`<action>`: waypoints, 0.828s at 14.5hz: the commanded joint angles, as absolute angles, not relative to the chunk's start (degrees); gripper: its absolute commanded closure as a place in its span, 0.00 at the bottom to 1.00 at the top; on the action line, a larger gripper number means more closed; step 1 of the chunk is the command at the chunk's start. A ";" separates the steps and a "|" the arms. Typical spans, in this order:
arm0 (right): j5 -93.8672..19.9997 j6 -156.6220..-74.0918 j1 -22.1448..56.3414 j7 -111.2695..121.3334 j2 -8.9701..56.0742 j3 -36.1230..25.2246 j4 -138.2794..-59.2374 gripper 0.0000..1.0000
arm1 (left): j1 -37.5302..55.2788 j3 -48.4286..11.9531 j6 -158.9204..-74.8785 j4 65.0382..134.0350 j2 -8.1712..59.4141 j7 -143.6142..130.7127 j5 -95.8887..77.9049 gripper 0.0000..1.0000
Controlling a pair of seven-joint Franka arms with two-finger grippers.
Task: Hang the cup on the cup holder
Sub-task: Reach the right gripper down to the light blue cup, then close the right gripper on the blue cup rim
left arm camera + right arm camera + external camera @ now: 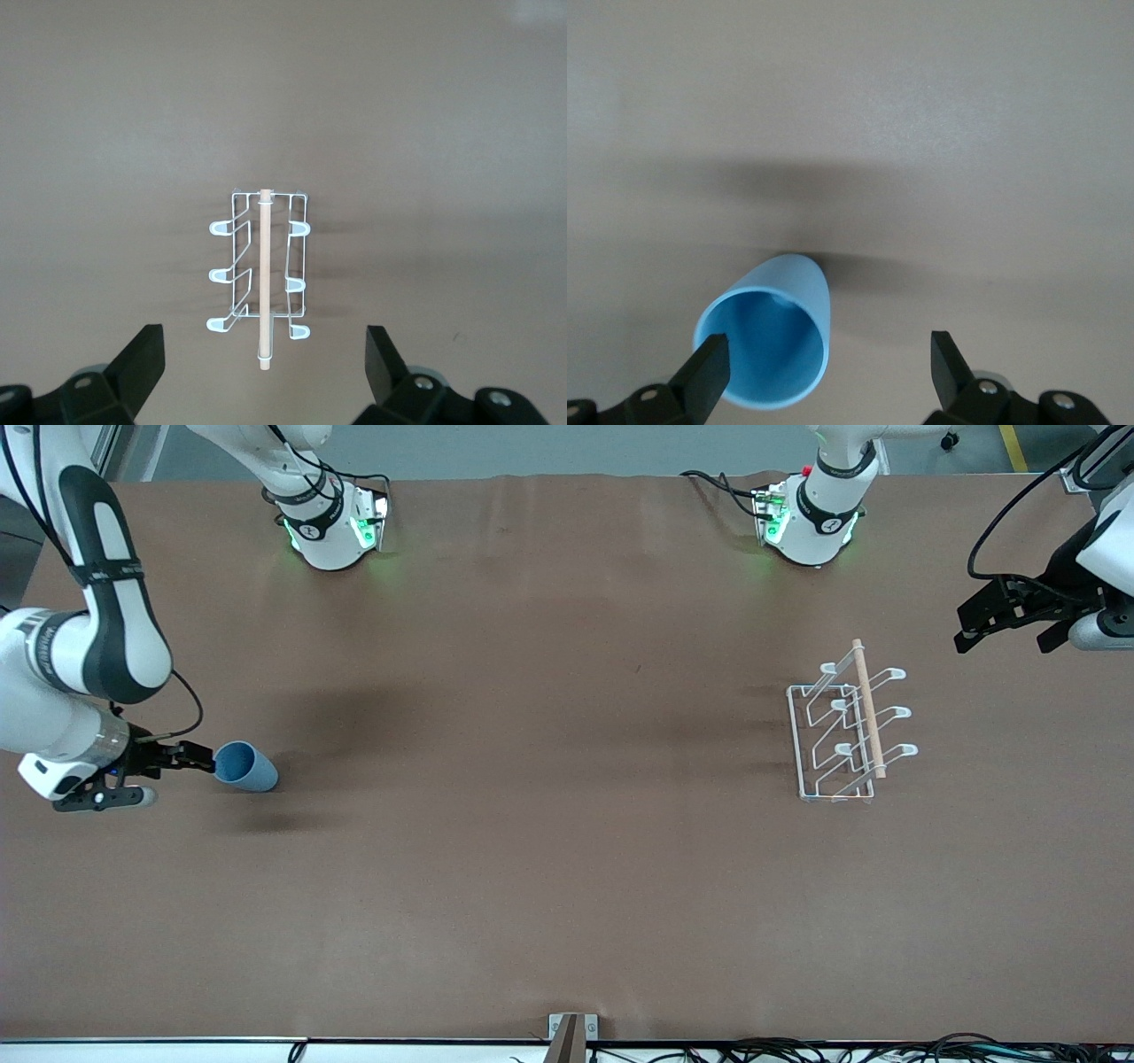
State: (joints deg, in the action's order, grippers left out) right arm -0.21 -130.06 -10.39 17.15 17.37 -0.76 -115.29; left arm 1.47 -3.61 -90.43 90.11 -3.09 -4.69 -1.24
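The light-blue cup point(246, 766) stands upright on the table at the right arm's end, its open mouth turned up toward my right gripper point(182, 778). That gripper is open, low, just at the cup's mouth. In the right wrist view the cup point(775, 345) sits close to one finger of the open right gripper point(828, 336), not centred between the two. The white wire cup holder point(850, 722) with its wooden rod stands at the left arm's end. My left gripper point(1001, 644) hangs open in the air beside it. The left wrist view shows the cup holder point(263, 266) past the open left gripper point(264, 332).
The brown table point(549, 779) stretches between the cup and the cup holder. Both arm bases point(332, 527) point(811, 522) stand at the table's edge farthest from the front camera. Cables point(842, 1050) run along the edge nearest that camera.
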 commanded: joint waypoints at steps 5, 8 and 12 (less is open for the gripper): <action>-1.32 -136.84 -11.51 18.81 20.82 -0.18 -119.00 0.00 | 1.23 -3.87 -90.53 89.82 -3.60 -4.04 -1.32 0.00; -1.49 -137.99 -11.60 18.72 21.97 -0.09 -119.18 0.18 | 1.23 -3.87 -90.53 89.82 -3.60 -4.04 -1.23 0.00; -1.76 -137.29 -11.34 18.11 21.88 -0.09 -119.18 0.53 | 1.32 -3.96 -90.53 89.91 -3.60 -4.13 -1.23 0.00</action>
State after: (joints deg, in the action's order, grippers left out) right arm -0.55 -137.11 -10.56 17.44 22.64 -0.75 -118.42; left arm 1.49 -3.68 -90.44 90.09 -3.09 -4.69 -1.24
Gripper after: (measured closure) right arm 0.423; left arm 0.000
